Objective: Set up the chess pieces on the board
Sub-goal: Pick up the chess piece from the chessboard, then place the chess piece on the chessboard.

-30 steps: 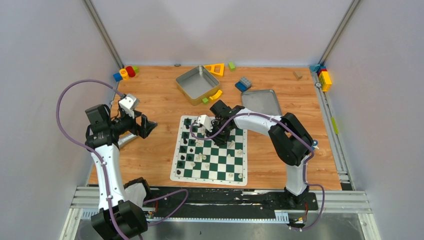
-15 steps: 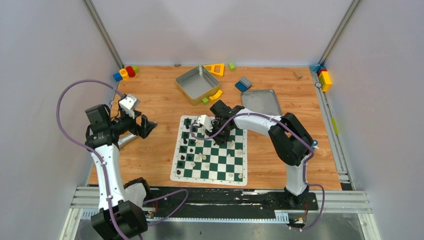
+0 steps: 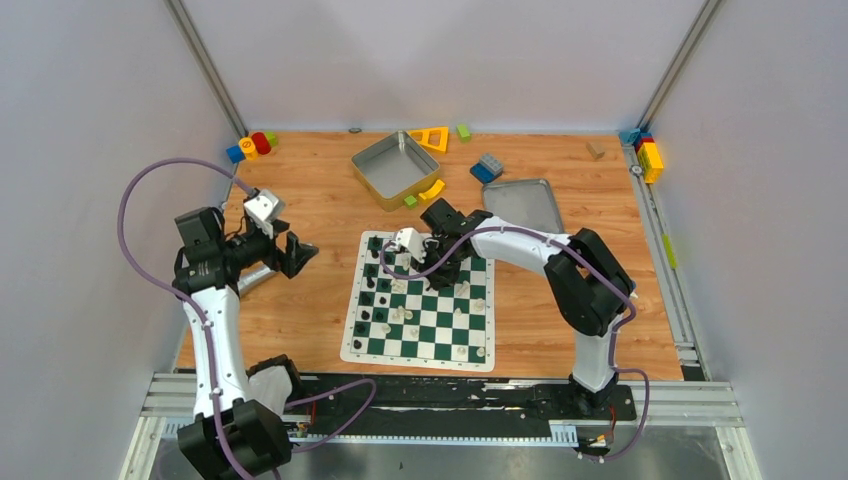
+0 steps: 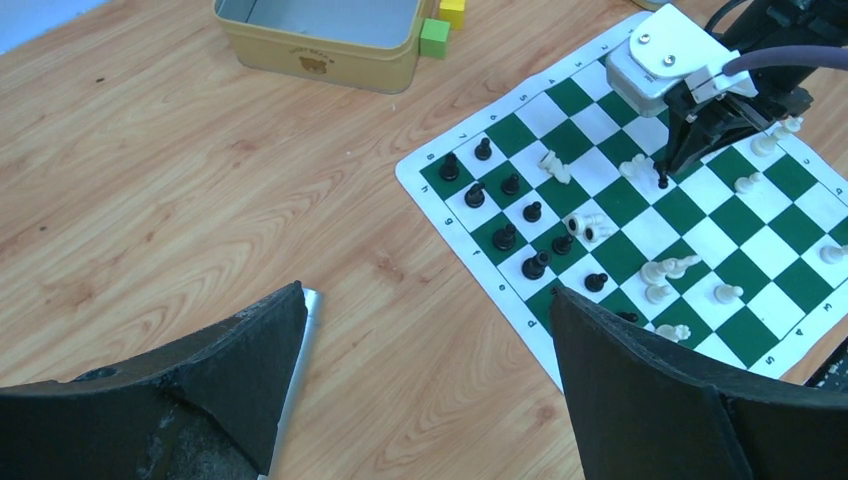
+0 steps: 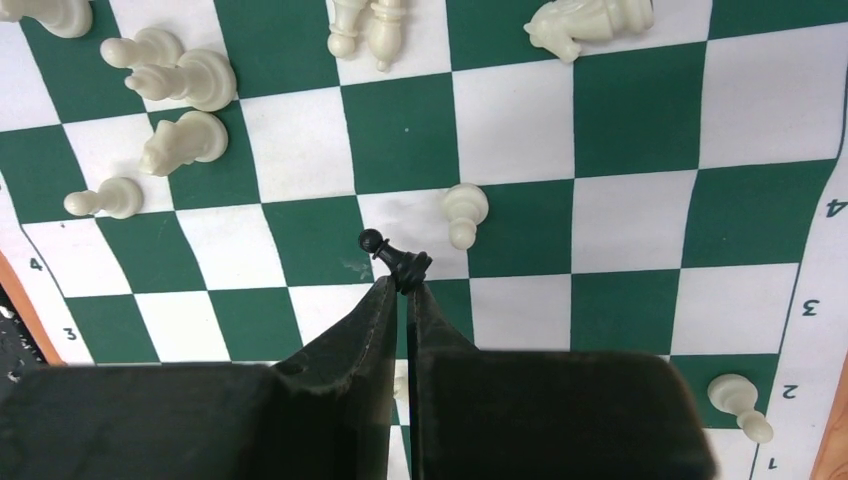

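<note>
Checking top view first. Right gripper point(image 3: 441, 264) is down on the board point(image 3: 415, 361), toward 12 o'clock of its centre. The wrist hides the tips, so the grip cannot be told from here. Left gripper point(image 3: 296, 256) hangs over bare table point(image 3: 300, 320) at 9 o'clock of the board, off the mat. Judged parked there to leave the working arm room.

Left wrist view. Own fingers spread wide, nothing between them. Gives the side look the top lacks: the right tips meet on a black pawn point(image 4: 662, 183) near mid-board. Black men point(image 4: 505, 237) cluster at the board's 9 o'clock side, mostly upright. White men point(image 4: 728, 293) are scattered toward 3 o'clock, several toppled.

Right wrist view. Fingers pressed together, pinching the pawn at its base end, head pointing to 10 o'clock. This view best shows the contact itself. Lifted or resting: cannot tell. White pawn point(image 5: 462, 212) lies just beside, at 2 o'clock. Judged: the pawn sits among white men, so it is gripped for carrying to the black side.
</note>
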Robot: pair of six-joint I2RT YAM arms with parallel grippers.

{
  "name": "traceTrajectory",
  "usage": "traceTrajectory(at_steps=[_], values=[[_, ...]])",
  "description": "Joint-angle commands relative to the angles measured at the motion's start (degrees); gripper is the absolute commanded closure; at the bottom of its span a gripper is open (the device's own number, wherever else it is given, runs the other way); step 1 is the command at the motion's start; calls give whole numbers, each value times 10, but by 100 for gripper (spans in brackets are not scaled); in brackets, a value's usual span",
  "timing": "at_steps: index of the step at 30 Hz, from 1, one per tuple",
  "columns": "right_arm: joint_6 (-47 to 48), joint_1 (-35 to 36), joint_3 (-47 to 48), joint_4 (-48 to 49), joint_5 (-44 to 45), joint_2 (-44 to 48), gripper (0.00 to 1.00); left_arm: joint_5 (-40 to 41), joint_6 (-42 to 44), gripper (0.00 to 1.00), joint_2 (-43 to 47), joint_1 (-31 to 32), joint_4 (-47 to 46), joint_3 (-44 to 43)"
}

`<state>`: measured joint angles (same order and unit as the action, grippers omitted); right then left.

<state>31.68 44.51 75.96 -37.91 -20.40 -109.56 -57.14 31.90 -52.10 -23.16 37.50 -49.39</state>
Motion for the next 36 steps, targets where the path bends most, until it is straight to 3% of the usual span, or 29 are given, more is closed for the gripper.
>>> traceTrajectory(at_steps=[1,5,10,13,19,26,30,36], values=[[-25,2,-4,-4,-25,37,100,-24,22,2,12,22,-3,4],[-55,-2,7,-5,-49,49,100,-27,15,3,20,65,-27,14],[-101,-18,44,-5,-106,56,100,26,-2,11,16,173,-117,46],[-123,-29,60,-1,-146,54,100,66,14,13,2,252,-159,64],[-172,-67,89,15,-222,46,100,52,74,20,-68,342,-259,91],[-203,-96,120,15,-261,24,100,177,112,29,-150,494,-375,106],[-212,-104,123,15,-262,18,100,241,122,33,-180,548,-428,106],[-216,-112,118,14,-264,14,100,305,123,37,-187,575,-467,108]])
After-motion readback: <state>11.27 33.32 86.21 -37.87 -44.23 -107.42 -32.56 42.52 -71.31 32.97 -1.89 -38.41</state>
